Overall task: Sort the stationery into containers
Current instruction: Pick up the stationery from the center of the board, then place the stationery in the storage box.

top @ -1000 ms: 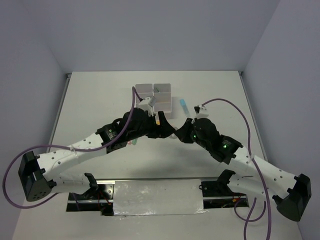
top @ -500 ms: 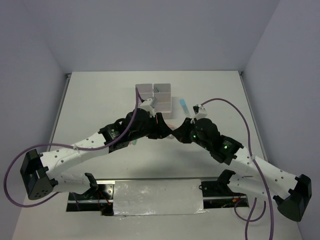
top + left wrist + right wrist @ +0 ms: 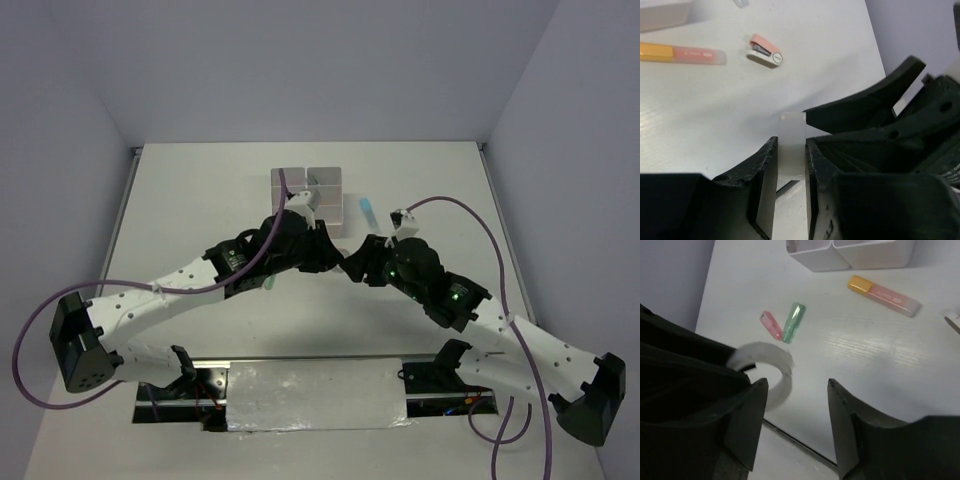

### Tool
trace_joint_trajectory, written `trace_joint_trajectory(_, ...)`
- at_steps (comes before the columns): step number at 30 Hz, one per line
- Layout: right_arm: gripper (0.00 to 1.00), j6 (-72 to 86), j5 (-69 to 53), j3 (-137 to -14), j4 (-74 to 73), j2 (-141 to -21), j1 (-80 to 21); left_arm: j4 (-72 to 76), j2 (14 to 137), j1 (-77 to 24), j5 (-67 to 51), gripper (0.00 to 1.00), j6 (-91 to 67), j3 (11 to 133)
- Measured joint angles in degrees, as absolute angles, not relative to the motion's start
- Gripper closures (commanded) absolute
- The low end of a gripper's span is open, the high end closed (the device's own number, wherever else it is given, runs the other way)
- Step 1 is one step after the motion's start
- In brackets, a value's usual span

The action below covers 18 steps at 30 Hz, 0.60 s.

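The left pincer (image 3: 790,144) clamps the clear tape ring (image 3: 791,129); the right pincer (image 3: 797,385) gapes wide, empty.

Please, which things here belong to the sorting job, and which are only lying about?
Job: tape ring, held in left gripper; green marker; pink marker; orange-capped highlighter; pink-and-white stapler; blue marker; white containers.
Just there: purple cables; silvery sheet at the near edge.

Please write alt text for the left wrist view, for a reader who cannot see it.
The left gripper is shut on a clear tape ring, seen edge-on above a white table. Behind it lie a small pink-and-white stapler and a pink marker with an orange cap; black parts of the other arm fill the picture's right side.
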State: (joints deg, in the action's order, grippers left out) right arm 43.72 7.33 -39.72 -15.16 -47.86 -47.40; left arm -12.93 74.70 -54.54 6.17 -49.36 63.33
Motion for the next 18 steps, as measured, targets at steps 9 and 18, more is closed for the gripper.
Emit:
trace_joint_trajectory(9,0.31,47.57,24.38,-42.02,-30.24,-38.35,-47.4,-24.05,78.81,-54.54,21.65,1.0,-55.11,72.34)
trace_joint_trajectory(18,0.3,48.99,33.58,-44.07,-39.92,-26.33,-47.37,-41.95,91.15,-54.06,37.65,1.0,-93.14,83.72)
